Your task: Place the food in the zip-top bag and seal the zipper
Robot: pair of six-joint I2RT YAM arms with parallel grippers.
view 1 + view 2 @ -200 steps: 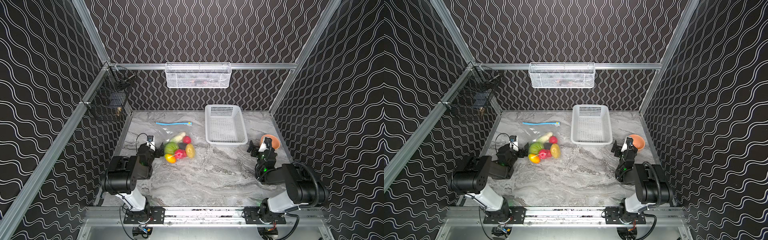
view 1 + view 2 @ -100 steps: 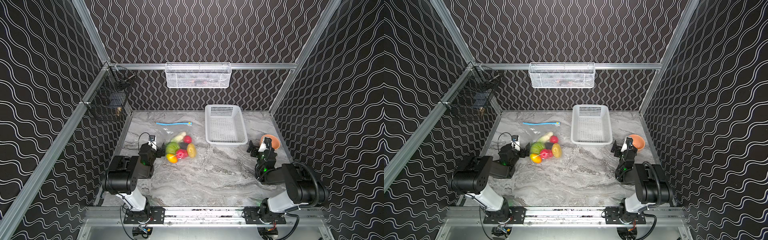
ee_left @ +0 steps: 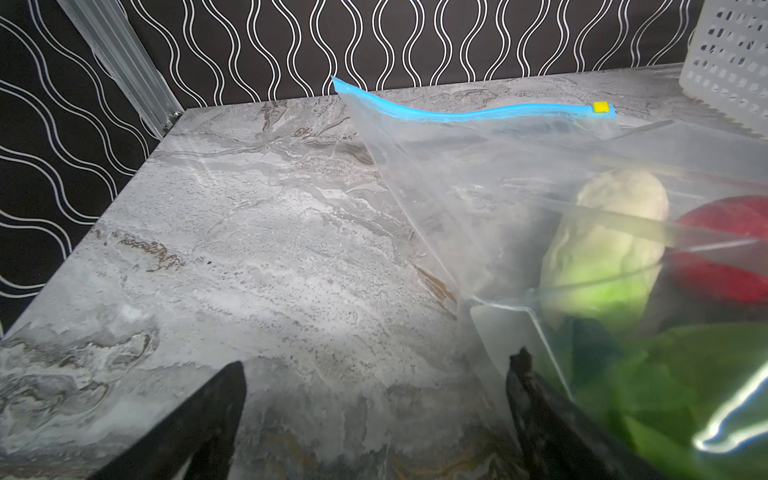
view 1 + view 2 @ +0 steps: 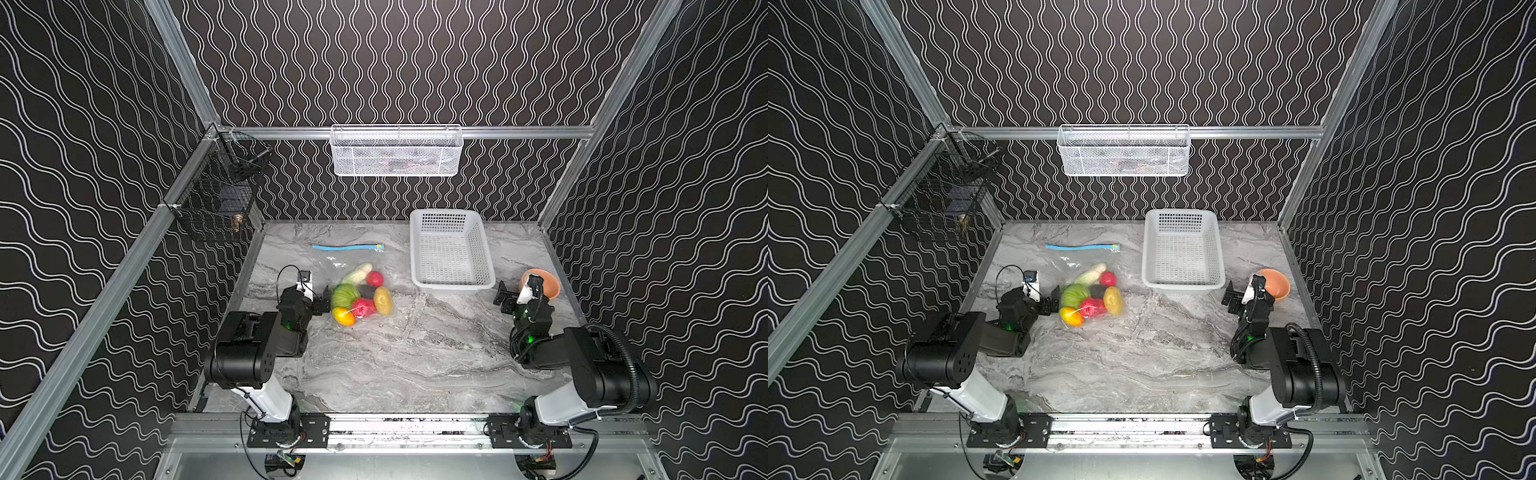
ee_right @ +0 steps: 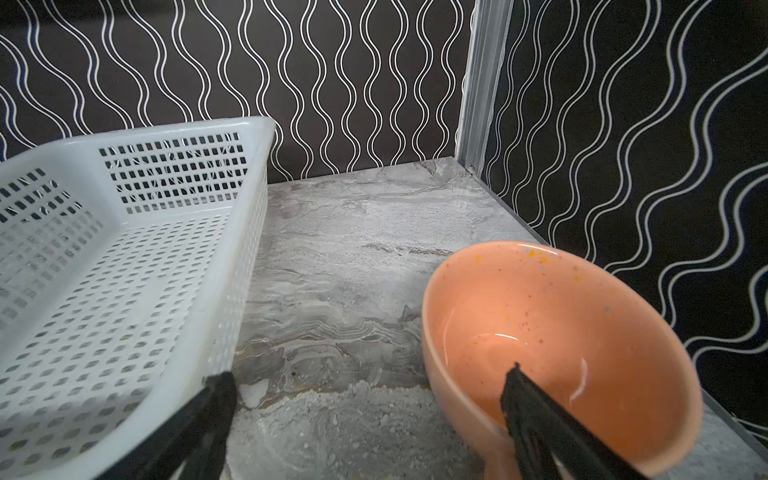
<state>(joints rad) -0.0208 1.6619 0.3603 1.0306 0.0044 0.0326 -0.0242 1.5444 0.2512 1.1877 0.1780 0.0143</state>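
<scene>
The clear crinkly zip-top bag (image 4: 328,266) lay on the grey marble table (image 4: 415,353) with the small toy food (image 4: 360,296) inside, its light-blue zipper (image 4: 347,247) along the far edge. The left gripper (image 3: 374,374) stood released beside the bag; the right gripper (image 5: 370,374) stood released near the orange bowl (image 5: 540,299).

Black walls (image 4: 395,62) laced with white wavy lines frame a grey, marble-veined tabletop (image 4: 415,353). The clear zip-top bag (image 3: 478,166), edged by a light-blue zipper (image 4: 347,248) with a yellow slider tab (image 3: 599,107), shows a striped green cabbage (image 4: 344,295), red pieces (image 4: 375,279), a yellow potato (image 4: 383,301), a yellow-orange fruit (image 4: 343,316), a white-and-pale-green long vegetable (image 4: 357,273) and a dark oval (image 4: 365,291). Also pictured are a white perforated basket (image 4: 453,286) and an orange bowl (image 5: 540,299) flecked with yellow and blue speckles.
</scene>
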